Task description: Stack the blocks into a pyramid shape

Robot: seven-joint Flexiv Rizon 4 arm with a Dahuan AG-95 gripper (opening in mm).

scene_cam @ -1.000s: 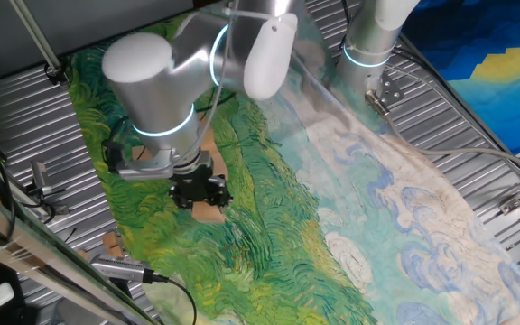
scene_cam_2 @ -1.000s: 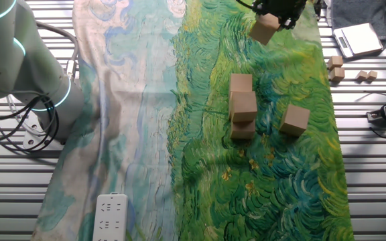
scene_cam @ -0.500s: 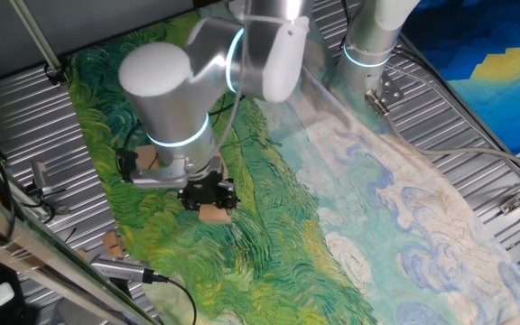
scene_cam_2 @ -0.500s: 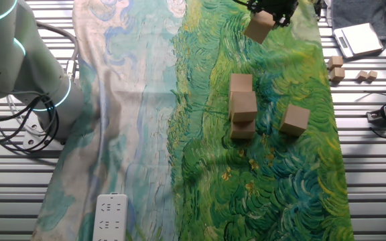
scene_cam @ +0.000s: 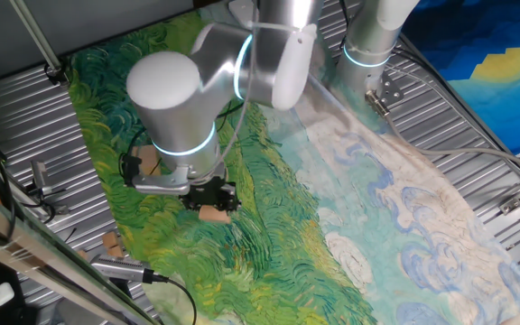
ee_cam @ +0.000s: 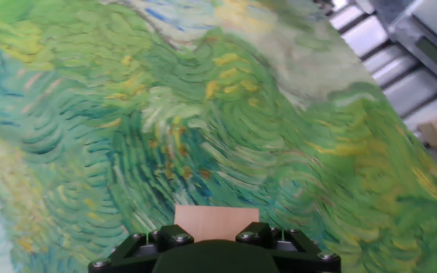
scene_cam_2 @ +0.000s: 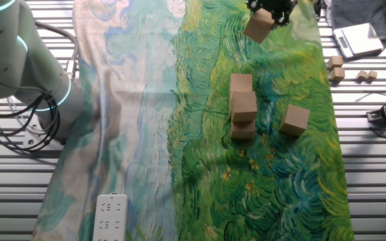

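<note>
From one fixed view, the silver arm bends low over the green painted cloth (scene_cam: 269, 262) that covers the table. Its black two-finger gripper (scene_cam: 211, 200) is closed on a light tan wooden cube (scene_cam: 215, 214), carried well above the cloth. Another tan block (scene_cam: 149, 162) peeks out behind the arm's wrist, mostly hidden.

From the other fixed view, the gripper (scene_cam_2: 271, 5) sits at the top edge, clamped on the carried cube (scene_cam_2: 259, 25), which hangs tilted over the cloth (scene_cam_2: 280, 181). Nearer the middle stands a cluster of plain tan blocks: one flat block (scene_cam_2: 240, 84) at the far end, a raised block (scene_cam_2: 244, 106) just beside it, and a lower block (scene_cam_2: 242, 130) showing beneath that one's near edge. How many sit under the raised one I cannot tell. A separate tan cube (scene_cam_2: 294, 119) rests to the right, apart from the cluster. Small tan wooden pieces (scene_cam_2: 335, 68) lie on the metal slats beyond the cloth's edge. A white power strip (scene_cam_2: 110, 217) lies at the near left.

In the hand view, the black fingers (ee_cam: 143, 246) frame the top of the held cube (ee_cam: 215, 222), with blurred green cloth (ee_cam: 127, 136) beyond.
</note>
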